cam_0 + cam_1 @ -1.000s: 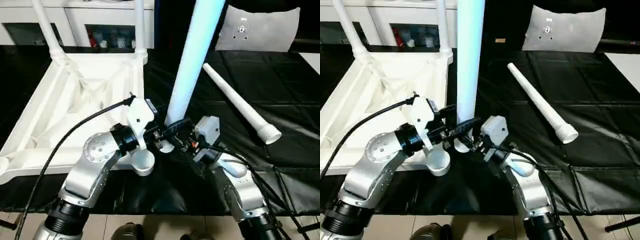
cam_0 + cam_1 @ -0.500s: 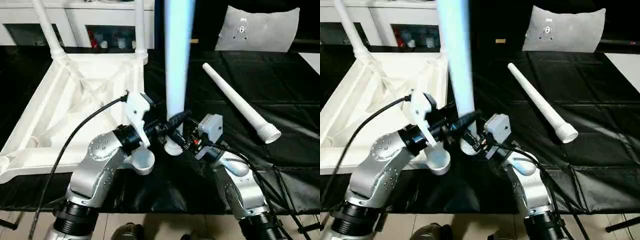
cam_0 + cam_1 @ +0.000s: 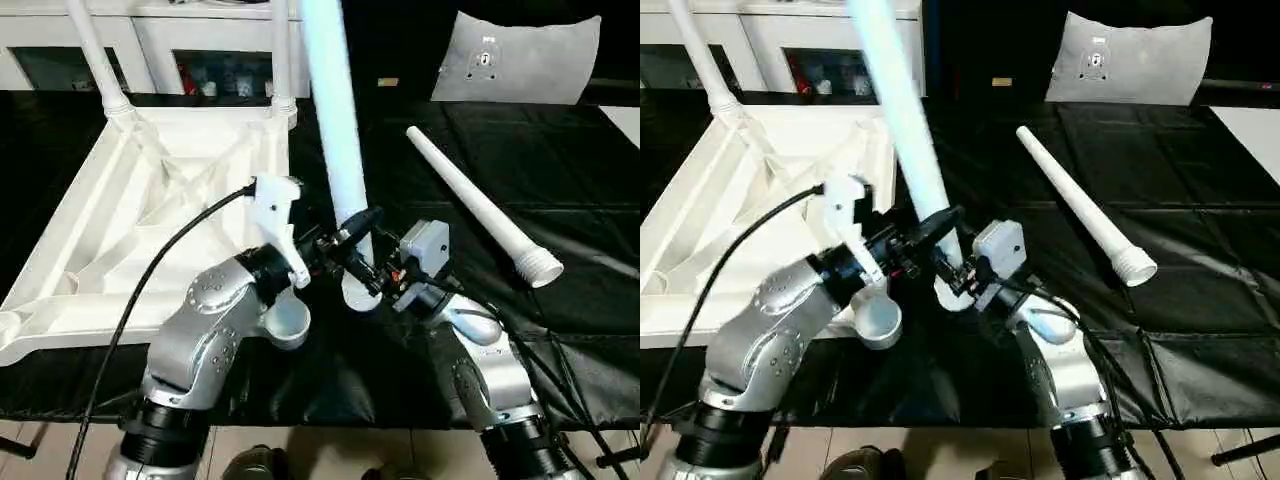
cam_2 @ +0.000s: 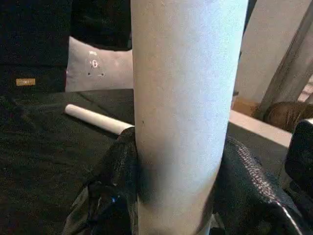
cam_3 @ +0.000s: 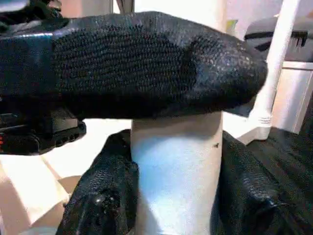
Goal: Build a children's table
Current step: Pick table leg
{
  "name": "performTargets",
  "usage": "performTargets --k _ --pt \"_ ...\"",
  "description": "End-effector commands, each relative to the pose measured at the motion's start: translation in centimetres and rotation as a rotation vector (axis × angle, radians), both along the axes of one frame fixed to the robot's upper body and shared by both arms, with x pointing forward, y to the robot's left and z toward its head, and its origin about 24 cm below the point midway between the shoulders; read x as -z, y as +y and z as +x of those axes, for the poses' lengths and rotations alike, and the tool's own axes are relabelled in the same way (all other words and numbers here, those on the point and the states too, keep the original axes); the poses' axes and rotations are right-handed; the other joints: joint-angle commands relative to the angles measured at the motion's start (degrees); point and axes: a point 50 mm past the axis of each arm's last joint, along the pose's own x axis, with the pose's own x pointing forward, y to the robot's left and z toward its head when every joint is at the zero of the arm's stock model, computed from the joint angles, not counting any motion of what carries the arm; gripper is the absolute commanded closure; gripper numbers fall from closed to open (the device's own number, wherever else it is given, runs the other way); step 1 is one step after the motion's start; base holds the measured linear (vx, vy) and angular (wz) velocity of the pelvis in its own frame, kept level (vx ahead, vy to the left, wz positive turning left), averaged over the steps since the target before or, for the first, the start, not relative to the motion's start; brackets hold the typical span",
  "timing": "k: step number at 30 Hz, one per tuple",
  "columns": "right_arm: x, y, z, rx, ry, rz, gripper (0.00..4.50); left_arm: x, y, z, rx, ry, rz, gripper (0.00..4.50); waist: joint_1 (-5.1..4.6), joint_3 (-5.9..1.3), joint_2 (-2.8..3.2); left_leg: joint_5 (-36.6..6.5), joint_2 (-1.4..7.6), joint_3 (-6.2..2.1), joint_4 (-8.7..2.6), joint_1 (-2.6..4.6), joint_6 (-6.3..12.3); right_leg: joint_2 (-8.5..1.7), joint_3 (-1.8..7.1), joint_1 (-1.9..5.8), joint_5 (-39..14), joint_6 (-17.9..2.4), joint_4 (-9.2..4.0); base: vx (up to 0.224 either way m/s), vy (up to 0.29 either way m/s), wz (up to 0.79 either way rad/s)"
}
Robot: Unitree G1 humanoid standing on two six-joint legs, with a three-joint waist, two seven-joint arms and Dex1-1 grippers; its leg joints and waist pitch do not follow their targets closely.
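Note:
The children's table top (image 3: 130,220) lies upside down on the left, its X ribs up, with two white legs (image 3: 92,50) (image 3: 279,50) standing in its far corner sockets. A third leg (image 3: 335,130) is held low on its thick end by both grippers, with its top leaning to the left. My left gripper (image 3: 348,238) is shut on it from the left, my right gripper (image 3: 378,278) from the right. The wrist views show this leg (image 4: 181,107) (image 5: 176,171) clamped between black fingers (image 4: 254,196) (image 5: 102,196). The near right corner socket (image 3: 287,322) is just left of the leg's base. A fourth leg (image 3: 478,207) lies loose on the right.
The black-covered worktable (image 3: 560,160) stretches right and back; its front edge runs well below the grippers. A grey cushion (image 3: 515,55) leans at the back right. White shelving (image 3: 170,40) stands behind the table top. A black cable (image 3: 150,280) arcs over my left forearm.
The held leg has swung from leaning right, through upright, to leaning left. Both grippers kept their hold and my left wrist turned with it.

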Motion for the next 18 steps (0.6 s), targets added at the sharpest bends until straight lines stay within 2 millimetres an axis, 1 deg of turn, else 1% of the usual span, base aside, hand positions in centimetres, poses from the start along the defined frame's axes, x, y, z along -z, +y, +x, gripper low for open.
performTargets --k 1,2,3,4,5,6,7,8,9,10,11,12,14,15,16,17,18 --pt "-0.2 0.6 -0.2 -0.078 0.005 -0.034 1.96 -1.1 0.1 0.4 -0.032 -0.033 0.022 2.64 0.07 -4.21 0.16 -13.9 7.19 -3.64 -4.99 2.15 1.29 -7.26 3.95 1.55 -3.7 -14.3 -4.26 0.0 0.0 0.0" --pt "-0.6 0.5 -0.2 -0.103 0.017 -0.037 1.91 -1.6 0.6 0.9 -0.055 -0.031 0.028 2.64 0.06 -4.15 0.13 -14.0 7.16 -3.58 -4.94 2.08 1.35 -7.34 3.97 1.61 -3.8 -14.3 -4.31 0.0 0.0 0.0" --pt "-0.9 0.4 -0.2 -0.113 0.02 -0.039 1.74 -1.8 0.9 1.1 -0.064 -0.029 0.026 2.64 0.19 -4.28 0.14 -13.2 7.09 -3.63 -4.82 2.21 1.47 -7.23 3.96 1.63 -3.3 -14.3 -4.19 0.0 0.0 0.0" --pt "-1.1 0.2 -0.2 -0.13 0.026 -0.042 1.74 -2.1 1.1 1.3 -0.07 -0.025 0.021 2.64 0.22 -4.46 -0.01 -12.8 7.13 -3.59 -4.76 2.19 1.64 -7.34 3.96 1.79 -2.8 -14.4 -4.2 0.0 0.0 0.0" --pt "-1.3 0.1 -0.2 -0.142 0.03 -0.044 1.59 -2.3 1.2 1.5 -0.075 -0.021 0.017 2.64 0.3 -4.44 0.06 -11.9 7.1 -3.59 -4.69 2.01 1.91 -7.45 3.91 1.82 -2.1 -14.5 -4.1 0.0 0.0 0.0" --pt "-1.5 -0.1 -0.2 -0.155 0.039 -0.042 1.47 -2.4 1.4 1.6 -0.074 -0.019 0.012 2.64 0.33 -4.53 0.06 -11.2 7.1 -3.58 -4.57 2.03 2.23 -7.47 3.87 1.83 -1.3 -14.7 -4.05 0.0 0.0 0.0" --pt "-1.8 -0.3 -0.2 -0.168 0.044 -0.04 1.47 -2.6 1.5 1.7 -0.069 -0.014 0.005 2.64 0.35 -4.46 0.04 -11.1 7.12 -3.59 -4.58 1.99 2.45 -7.51 3.89 1.84 -1.2 -14.7 -4.11 0.0 0.0 0.0" --pt "-2.2 -0.7 -0.2 -0.182 0.06 -0.021 1.33 -2.9 1.8 1.8 -0.063 -0.009 -0.011 2.64 0.39 -4.57 0.02 -10.6 7.1 -3.6 -4.47 2.01 2.78 -7.45 3.81 1.93 -0.5 -14.8 -3.96 0.0 0.0 0.0" --pt "-2.7 -1.2 -0.2 -0.191 0.07 -0.003 1.33 -3.1 2.0 2.0 -0.059 0.006 -0.034 2.64 0.39 -4.83 -0.06 -10.0 7.1 -3.58 -4.37 2.1 3.18 -7.4 3.77 2.1 0.1 -15.1 -3.85 0.0 0.0 0.0" --pt "-3.2 -1.7 0.0 -0.189 0.079 0.019 1.33 -3.4 2.3 2.2 -0.055 0.018 -0.057 2.64 0.57 -4.87 0.02 -9.8 7.1 -3.61 -4.28 2.17 3.22 -7.43 3.72 2.03 0.3 -15.1 -3.76 0.0 0.0 0.0" --pt "-3.6 -2.1 0.1 -0.191 0.091 0.035 1.18 -3.6 2.5 2.3 -0.05 0.028 -0.077 2.64 0.62 -4.85 0.07 -9.7 7.05 -3.6 -4.22 2.24 3.32 -7.31 3.63 1.96 0.3 -15.5 -3.74 0.0 0.0 0.0" --pt "-3.6 -2.2 0.1 -0.191 0.092 0.036 0.97 -3.6 2.5 2.3 -0.049 0.029 -0.078 2.64 0.78 -4.79 0.07 -10.3 7.09 -3.49 -4.2 2.2 3.21 -7.43 3.69 1.81 -0.5 -15.4 -3.92 0.0 0.0 0.0" --pt "-4.1 -2.9 0.3 -0.181 0.106 0.056 0.97 -3.8 2.6 2.4 -0.027 0.058 -0.116 2.64 0.94 -4.82 -0.09 -10.5 7.04 -3.45 -4.15 2.22 2.84 -7.61 3.7 1.85 -1.5 -15.4 -3.98 0.0 0.0 0.0" --pt "-4.5 -3.4 0.5 -0.175 0.117 0.074 0.77 -4.0 2.7 2.5 -0.007 0.071 -0.132 2.64 1.06 -4.77 -0.27 -10.4 7.02 -3.36 -4.18 2.22 2.56 -7.55 3.68 1.7 -2.1 -15.4 -4.13 0.0 0.0 0.0" --pt "-4.9 -4.0 0.8 -0.158 0.139 0.1 0.54 -4.0 2.8 2.5 0.021 0.087 -0.143 2.64 1.14 -4.76 -0.26 -10.3 6.97 -3.34 -4.09 2.2 2.44 -7.61 3.71 1.77 -2.3 -15.5 -4.07 0.0 0.0 0.0" --pt "-5.3 -4.4 1.0 -0.15 0.158 0.122 0.54 -4.1 3.0 2.5 0.044 0.098 -0.149 2.64 1.39 -4.85 -0.24 -9.7 6.84 -3.33 -3.96 2.29 2.32 -7.6 3.65 1.7 -2.8 -15.5 -4.02 0.0 0.0 0.0" --pt "-5.7 -4.8 1.1 -0.152 0.17 0.142 0.53 -4.2 3.1 2.6 0.065 0.098 -0.147 2.64 1.42 -4.7 -0.33 -9.8 6.73 -3.3 -4.02 2.41 2.26 -7.38 3.65 1.57 -4.0 -15.2 -4.14 0.0 0.0 0.0"
